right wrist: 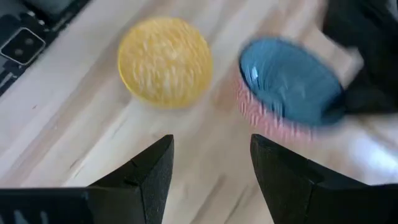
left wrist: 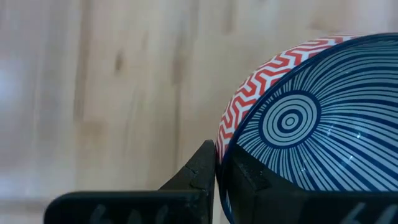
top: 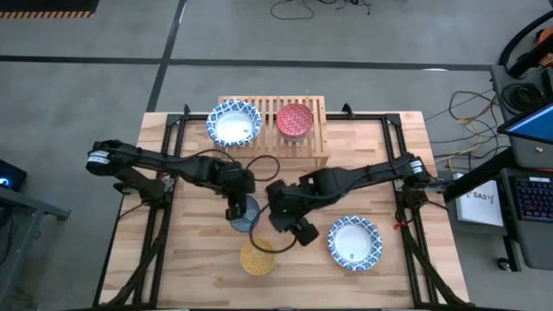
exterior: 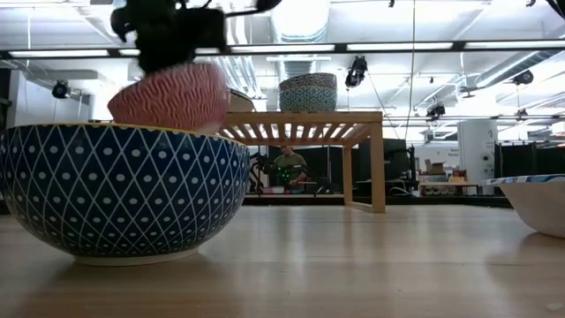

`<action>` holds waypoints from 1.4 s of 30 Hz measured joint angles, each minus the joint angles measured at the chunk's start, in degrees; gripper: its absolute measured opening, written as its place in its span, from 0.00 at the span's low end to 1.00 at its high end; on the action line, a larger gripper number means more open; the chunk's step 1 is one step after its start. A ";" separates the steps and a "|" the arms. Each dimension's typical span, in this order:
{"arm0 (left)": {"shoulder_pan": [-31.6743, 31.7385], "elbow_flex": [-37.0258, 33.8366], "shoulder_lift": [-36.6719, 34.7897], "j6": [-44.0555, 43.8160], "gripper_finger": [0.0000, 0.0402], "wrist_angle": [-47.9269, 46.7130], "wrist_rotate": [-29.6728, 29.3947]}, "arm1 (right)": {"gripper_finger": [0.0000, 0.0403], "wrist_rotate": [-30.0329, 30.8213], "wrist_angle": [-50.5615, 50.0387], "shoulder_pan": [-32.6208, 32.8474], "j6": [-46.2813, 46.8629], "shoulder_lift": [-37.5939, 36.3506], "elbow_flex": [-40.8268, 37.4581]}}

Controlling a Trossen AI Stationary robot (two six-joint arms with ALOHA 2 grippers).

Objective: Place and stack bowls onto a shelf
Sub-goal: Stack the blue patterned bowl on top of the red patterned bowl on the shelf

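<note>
Yellow bowl (top: 257, 257) sitting near the table's front edge, red-zigzag bowl (top: 244, 210) being lifted above mid-table.

Left fingers (left wrist: 202, 171) are clamping that bowl's rim thinly, so it may be slipping or tilting out. Right gripper (right wrist: 211, 165), fingers apart, is hovering close beside and could be bumped. Farther back, the shelf (top: 321, 130) is carrying a white bowl (top: 234, 124) and a red one (top: 295, 120); another white bowl (top: 354, 243) is waiting front-right.

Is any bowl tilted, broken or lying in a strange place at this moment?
Nothing looks broken or spilled. The only bowl off the table is the small bowl with a red zigzag outside and a blue inside, gripped at its rim by the left gripper. The yellow bowl and a white bowl sit upright on the table.
</note>
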 joint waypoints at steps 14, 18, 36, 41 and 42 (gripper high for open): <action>-1.14 -10.08 -11.27 -28.40 0.01 6.71 -27.85 | 0.50 30.86 39.67 -0.39 16.31 -21.72 -35.85; -1.19 -10.07 -11.19 -27.55 0.01 15.75 -31.66 | 0.50 36.81 61.78 -0.32 18.39 -22.07 -46.11; -1.86 -7.82 -2.37 -25.80 0.02 36.12 -38.78 | 0.50 59.98 64.40 -0.67 23.25 -20.50 -50.99; -2.58 -4.46 0.70 -24.20 0.03 36.28 -38.75 | 0.43 62.83 61.92 -0.66 25.02 -20.50 -50.95; -2.64 -3.79 1.29 -23.78 0.03 36.38 -38.68 | 0.40 63.14 61.92 -0.67 25.05 -20.50 -50.95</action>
